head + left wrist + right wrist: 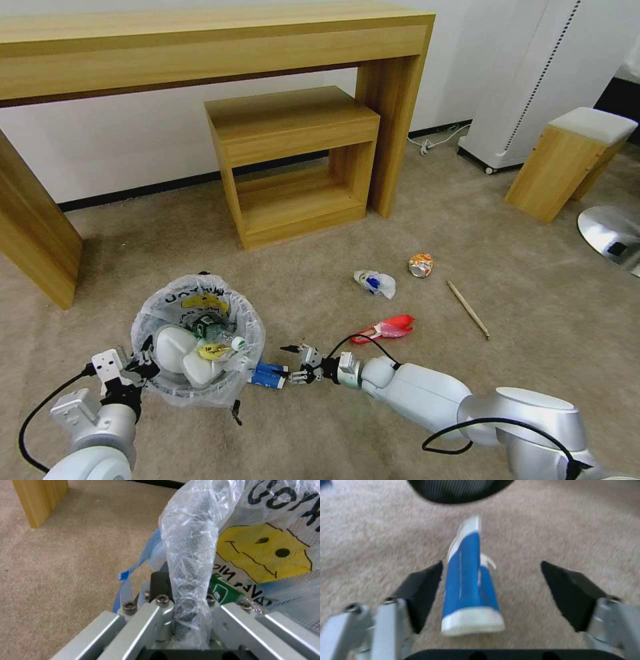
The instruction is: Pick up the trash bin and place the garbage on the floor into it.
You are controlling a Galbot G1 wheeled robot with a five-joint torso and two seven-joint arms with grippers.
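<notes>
Trouble looks likeliest at the blue-white paper cup (pixel 470 585), lying flattened on the floor (pixel 200 247) between the spread right gripper (pixel 297 365) pads; it may slip. Left gripper (pixel 137 367) pinches the trash bin (pixel 197 339) rim.

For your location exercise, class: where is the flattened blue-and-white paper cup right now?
The flattened blue-and-white paper cup lies on the beige carpet, beside the bag-lined trash bin and between the right gripper's open fingers in the right wrist view.
</notes>
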